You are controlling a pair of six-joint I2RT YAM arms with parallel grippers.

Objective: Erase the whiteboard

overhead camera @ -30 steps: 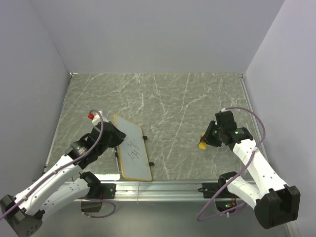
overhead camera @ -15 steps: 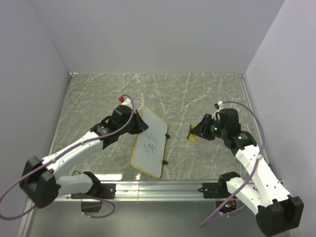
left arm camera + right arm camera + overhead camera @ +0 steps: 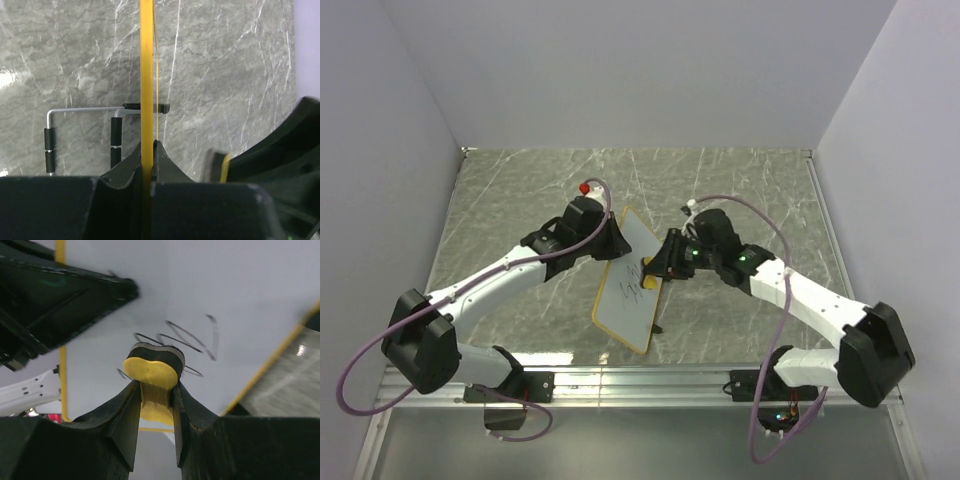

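Observation:
The whiteboard is white with a yellow frame and a dark scribble. It is tilted up off the table at mid-left. My left gripper is shut on its upper edge; in the left wrist view the yellow frame runs edge-on between the jaws. My right gripper is shut on a small yellow eraser with a dark pad. The pad is close to the board face at the scribble.
The grey marbled table lies between pale walls. A metal rail runs along the near edge. A wire stand with black sleeves shows behind the board in the left wrist view.
My left gripper has carried the whiteboard right toward the centre. My right gripper has moved left with the eraser and now nears the board's scribble.

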